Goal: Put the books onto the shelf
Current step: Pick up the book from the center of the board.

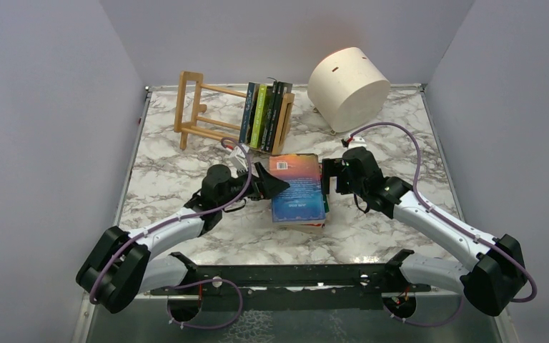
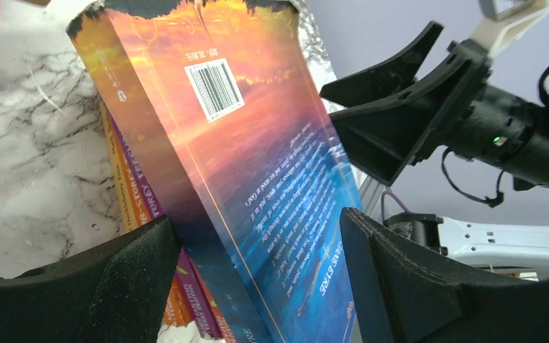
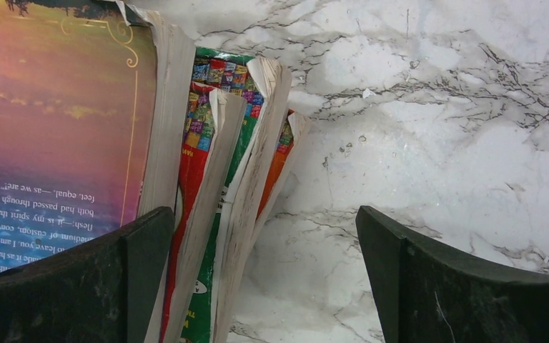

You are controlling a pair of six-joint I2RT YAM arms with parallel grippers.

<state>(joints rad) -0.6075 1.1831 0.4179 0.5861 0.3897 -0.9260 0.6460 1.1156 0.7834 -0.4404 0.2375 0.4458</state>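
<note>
A stack of books point(image 1: 299, 189) lies flat mid-table, topped by a thick book with a blue and orange cover point(image 2: 257, 164). Purple and orange spines point(image 2: 137, 207) show beneath it, and red and green covers point(image 3: 201, 157) on the page-edge side. My left gripper point(image 1: 280, 186) point(image 2: 257, 221) is open, its jaws straddling the top book's spine edge. My right gripper point(image 1: 327, 177) point(image 3: 261, 221) is open wide at the stack's right side, one finger by the page edges, the other over bare marble. The light-wood shelf point(image 1: 199, 107) stands at the back with several books point(image 1: 264, 114) upright at its right end.
A cream cylindrical drum point(image 1: 348, 78) lies on its side at the back right, next to the shelf. The marble table point(image 1: 179, 179) is walled in by grey panels on the left, right and back.
</note>
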